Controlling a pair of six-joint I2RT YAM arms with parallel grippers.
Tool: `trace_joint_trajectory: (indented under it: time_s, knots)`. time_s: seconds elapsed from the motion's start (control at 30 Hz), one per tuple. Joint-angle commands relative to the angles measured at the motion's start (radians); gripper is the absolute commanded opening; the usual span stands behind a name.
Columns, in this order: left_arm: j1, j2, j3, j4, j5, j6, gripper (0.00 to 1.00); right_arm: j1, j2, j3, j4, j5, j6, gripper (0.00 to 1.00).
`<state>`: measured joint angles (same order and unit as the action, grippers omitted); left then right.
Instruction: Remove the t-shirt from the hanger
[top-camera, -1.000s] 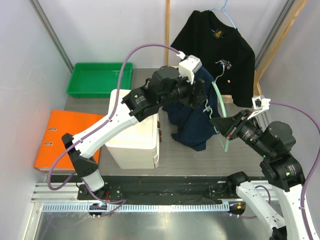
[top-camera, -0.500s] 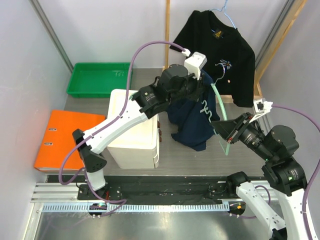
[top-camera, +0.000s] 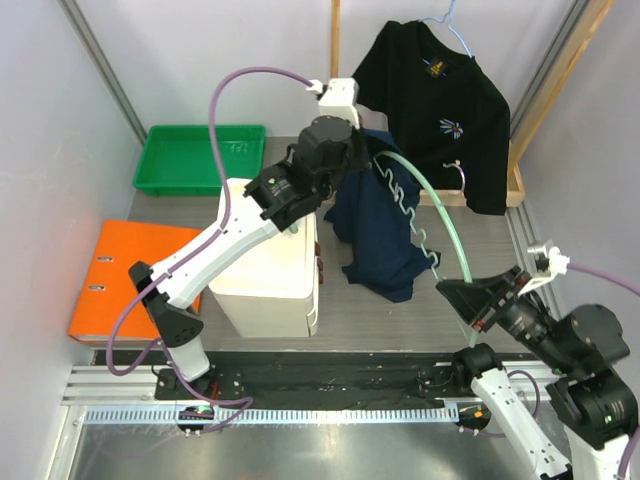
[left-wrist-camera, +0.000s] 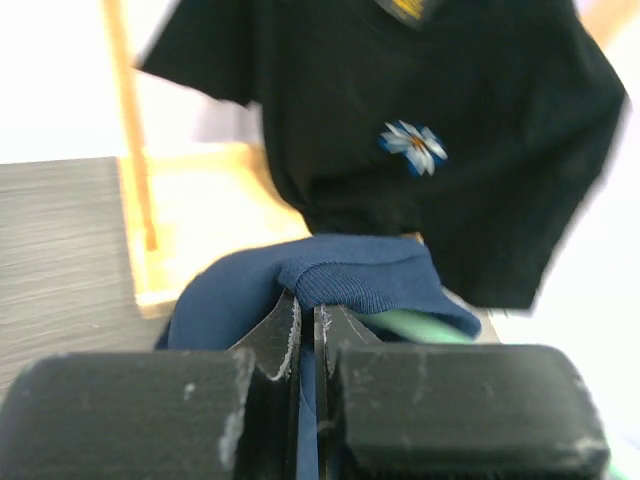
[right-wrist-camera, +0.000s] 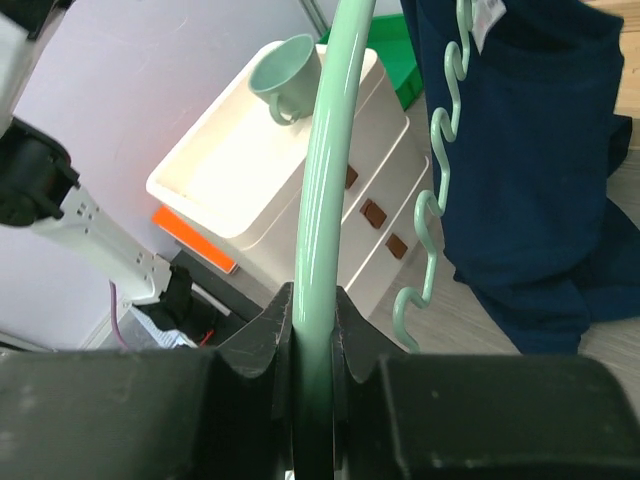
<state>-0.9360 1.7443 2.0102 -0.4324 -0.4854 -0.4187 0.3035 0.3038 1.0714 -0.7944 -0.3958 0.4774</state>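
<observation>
Two grippers of mine are both clamped on something. My left gripper is pinched nearly flat on a fold of the navy t-shirt, with a rolled, ribbed edge of the cloth bunched just above the fingertips. From that pinch, held high toward the far side of the table, the shirt hangs down in a loose drape just to the right of the white drawer unit, its lower edge near the tabletop.

My right gripper is closed around the smooth bar of the mint-green hanger, gripping it at its near end. From there the bar arcs up and to the far left toward my left gripper. Most of that arc is bare, and only the far end meets the shirt's top, close to the pinch. The hanger's wavy inner wire runs alongside the right edge of the cloth. My left wrist view shows a sliver of green just below the bunched fabric.

A mint cup sits on top of the drawer unit. Behind, a black t-shirt hangs against the wooden frame on the far right. A green tray lies at the far left, and an orange binder lies nearer on the left.
</observation>
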Motion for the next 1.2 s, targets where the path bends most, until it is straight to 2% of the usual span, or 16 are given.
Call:
trace_joint_trajectory:
  time_s: [0.0, 0.23, 0.37, 0.43, 0.53, 0.73, 0.87, 1.03, 1.17]
  knots:
    - [0.043, -0.055, 0.041, 0.081, -0.108, -0.051, 0.0, -0.006, -0.057, 0.1, -0.049, -0.011, -0.074, 0.01]
    - [0.074, -0.037, 0.024, 0.043, -0.065, -0.057, 0.0, -0.004, -0.077, 0.205, -0.1, -0.061, -0.06, 0.01]
    - [0.074, -0.074, -0.052, 0.075, 0.017, -0.055, 0.0, -0.004, -0.016, 0.243, -0.112, 0.058, -0.025, 0.01]
    - [0.072, -0.097, -0.091, 0.092, 0.115, -0.078, 0.0, -0.004, 0.015, 0.237, -0.086, 0.133, -0.011, 0.01]
    - [0.074, -0.143, -0.175, 0.123, 0.264, -0.127, 0.0, -0.004, 0.102, 0.19, 0.044, 0.169, 0.009, 0.01]
    - [0.072, -0.232, -0.284, 0.133, 0.474, -0.233, 0.0, -0.004, 0.371, 0.226, 0.265, 0.193, -0.023, 0.01]
    - [0.071, -0.275, -0.323, 0.129, 0.539, -0.273, 0.0, -0.004, 0.564, 0.29, 0.375, 0.192, -0.01, 0.01]
    - [0.063, -0.313, -0.396, 0.158, 0.591, -0.327, 0.0, -0.004, 0.753, 0.34, 0.59, 0.207, 0.027, 0.01]
    - [0.046, -0.331, -0.448, 0.158, 0.607, -0.354, 0.0, -0.004, 0.9, 0.513, 0.644, 0.18, 0.033, 0.01]
